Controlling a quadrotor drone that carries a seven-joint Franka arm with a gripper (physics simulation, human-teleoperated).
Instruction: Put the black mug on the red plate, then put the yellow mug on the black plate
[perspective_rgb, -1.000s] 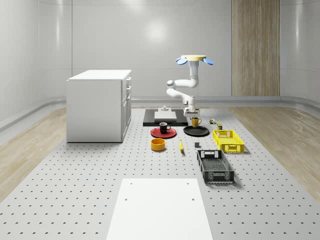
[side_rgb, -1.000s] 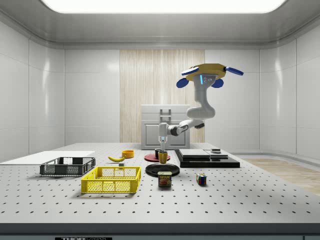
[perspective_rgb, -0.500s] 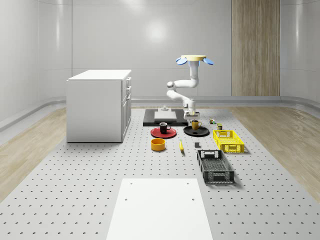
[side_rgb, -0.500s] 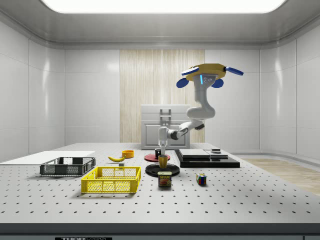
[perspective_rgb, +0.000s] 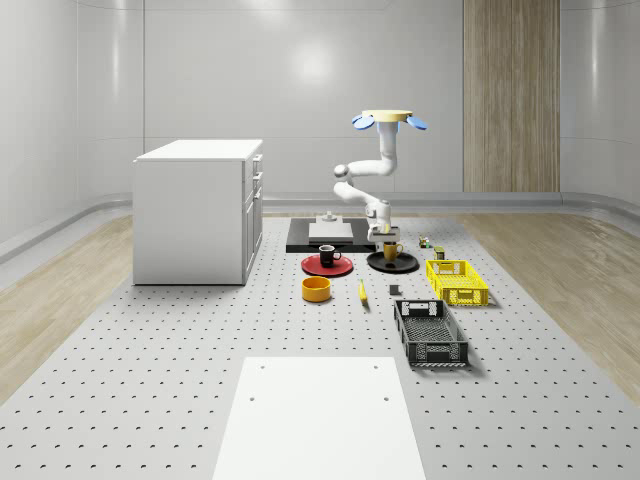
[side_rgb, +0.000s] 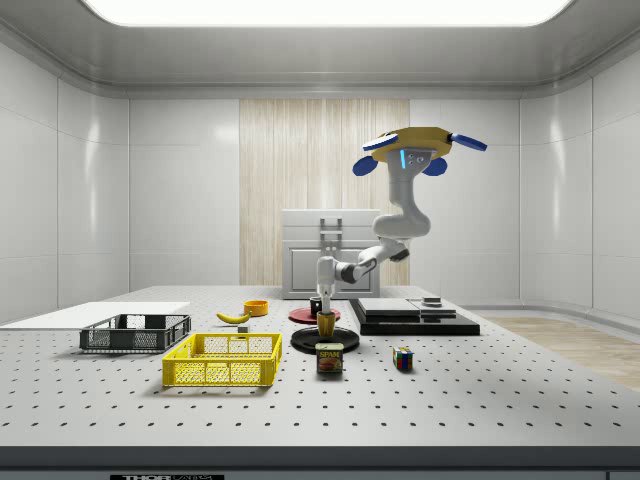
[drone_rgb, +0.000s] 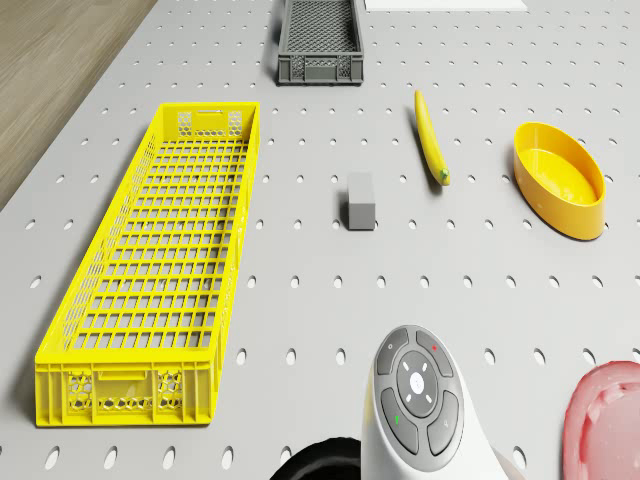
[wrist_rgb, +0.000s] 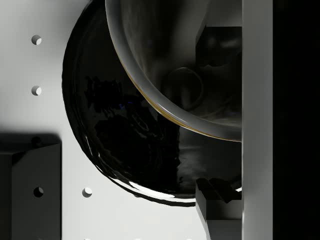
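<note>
The yellow mug (perspective_rgb: 391, 250) stands upright on the black plate (perspective_rgb: 405, 266). The black mug (perspective_rgb: 328, 255) sits on the red plate (perspective_rgb: 315, 268) to the whole-scene view's left of it. The drone (perspective_rgb: 391, 119) hovers high behind the plates, its arm bent down to the mug. My gripper (perspective_rgb: 385, 238) points down at the mug's rim (side_rgb: 326, 323). In the wrist view the gripper (wrist_rgb: 220, 120) is open, its fingertips (wrist_rgb: 217, 192) apart on either side of the mug's wall (wrist_rgb: 150, 100) over the black plate (wrist_rgb: 115, 130).
A white cabinet (perspective_rgb: 195, 210) stands at the whole-scene view's left and a black platform (perspective_rgb: 320, 235) behind the plates. In front lie a yellow bowl (drone_rgb: 560, 180), banana (drone_rgb: 430, 135), grey block (drone_rgb: 361, 200), yellow crate (drone_rgb: 160, 270) and grey crate (drone_rgb: 320, 40). A can (side_rgb: 329, 359) and cube (side_rgb: 402, 358) are nearby.
The arm has come down and the yellow mug, held just above the black plate a second ago, now rests on it. The drone has stayed in place.
</note>
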